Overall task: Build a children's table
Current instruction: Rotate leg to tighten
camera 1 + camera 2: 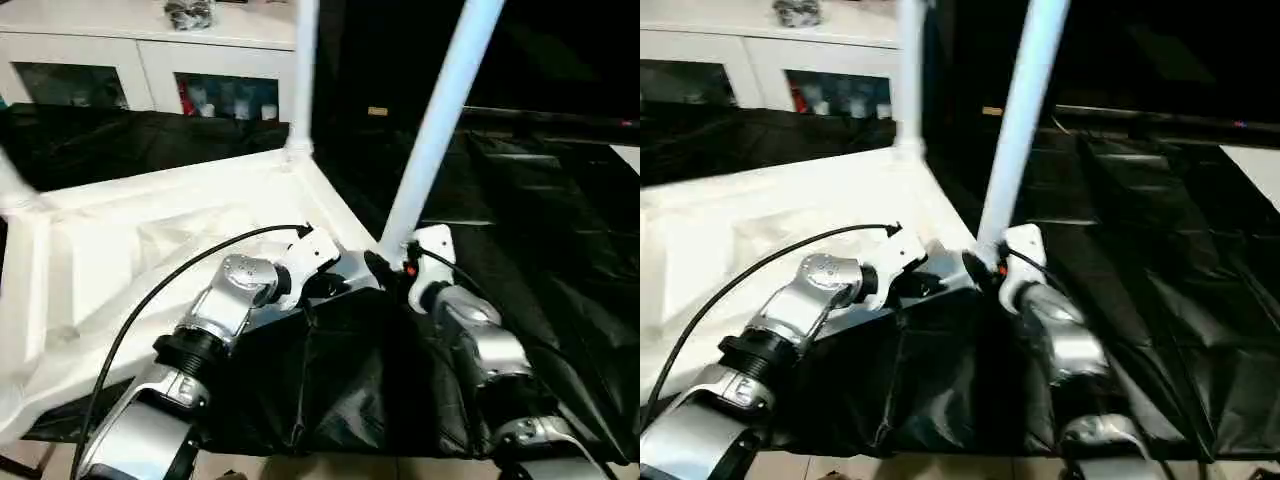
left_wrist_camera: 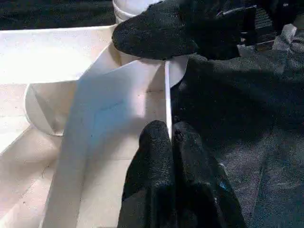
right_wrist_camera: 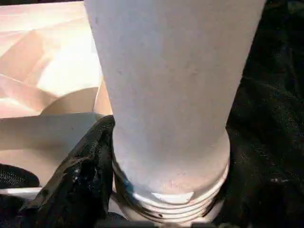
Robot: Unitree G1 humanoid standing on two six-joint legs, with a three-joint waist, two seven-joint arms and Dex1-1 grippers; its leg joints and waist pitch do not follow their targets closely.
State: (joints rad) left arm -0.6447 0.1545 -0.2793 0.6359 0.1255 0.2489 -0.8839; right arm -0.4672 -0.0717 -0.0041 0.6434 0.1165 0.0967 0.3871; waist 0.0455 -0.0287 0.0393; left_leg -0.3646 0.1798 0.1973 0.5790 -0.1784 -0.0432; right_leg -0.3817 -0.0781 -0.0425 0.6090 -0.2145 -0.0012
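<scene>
Upside down on the black sheet, the tabletop has two legs seated. My right gripper grasps another leg at the near socket; my left gripper clenches the tabletop's rim.

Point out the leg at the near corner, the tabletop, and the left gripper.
near-corner leg (image 1: 440, 120), left eye view, mid-shaft.
tabletop (image 1: 110, 250), left eye view, ribbed underside.
left gripper (image 2: 172, 137), left wrist view, fingertips shut on the tabletop's edge wall.
</scene>
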